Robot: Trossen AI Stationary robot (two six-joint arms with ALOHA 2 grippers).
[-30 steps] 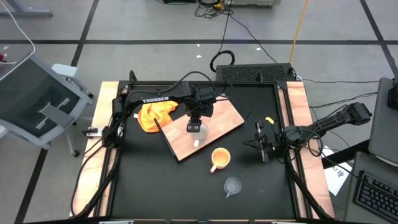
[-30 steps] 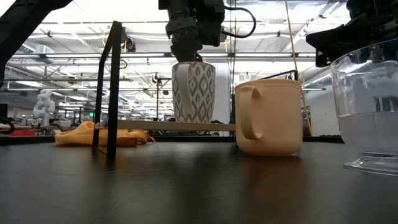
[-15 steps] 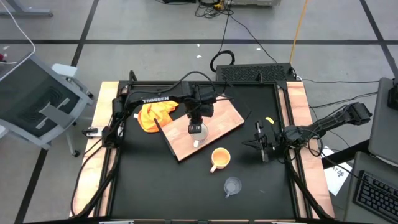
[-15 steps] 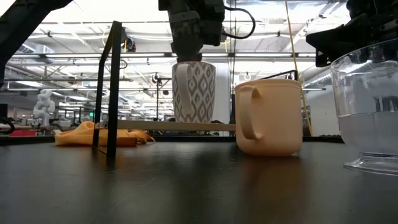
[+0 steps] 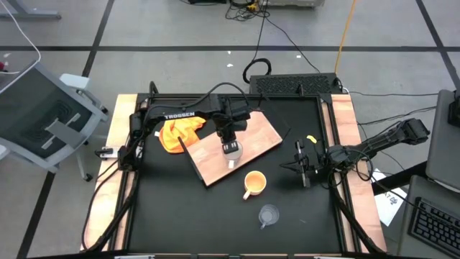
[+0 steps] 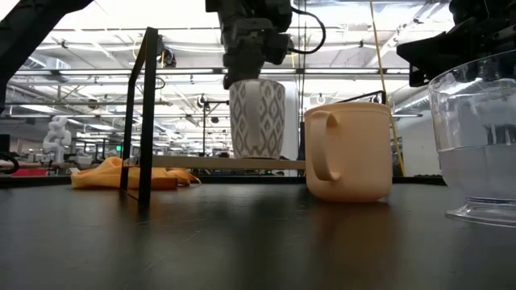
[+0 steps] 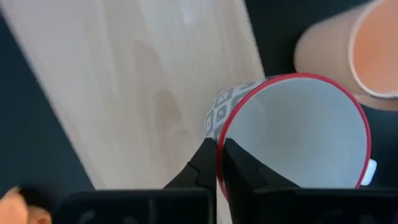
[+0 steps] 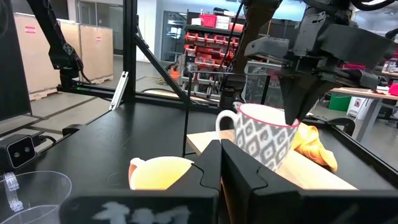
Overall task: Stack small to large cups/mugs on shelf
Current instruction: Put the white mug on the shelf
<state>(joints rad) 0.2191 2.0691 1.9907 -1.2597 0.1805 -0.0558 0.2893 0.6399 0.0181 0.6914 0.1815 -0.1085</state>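
Note:
My left gripper (image 5: 230, 144) is shut on the white patterned mug (image 6: 258, 119) with a red rim, over the light wooden shelf board (image 5: 253, 137). The mug also shows in the right wrist view (image 8: 264, 140), tilted. The yellow-orange mug (image 5: 254, 183) stands upright on the black tabletop just near of the board. The clear glass cup (image 5: 269, 214) stands nearer the front edge. My right gripper (image 5: 302, 168) is shut and empty at the table's right, clear of everything. My left gripper holds the white mug by its red rim (image 7: 219, 134), on the side away from the handle (image 7: 371, 173). One finger is inside the mug and one outside. The fingers come from above, pointing down. The mug hangs slightly tilted; I cannot tell whether its base touches the board.
A yellow-orange cloth (image 5: 180, 133) lies at the board's left end. A black upright frame post (image 6: 147, 113) stands on the left side. The tabletop has bare room at the front left (image 5: 187, 216).
My left gripper has gone a little toward the table's right edge with the white mug. The mug has turned about, so its handle no longer shows on the left in the low view, and it has tipped slightly.

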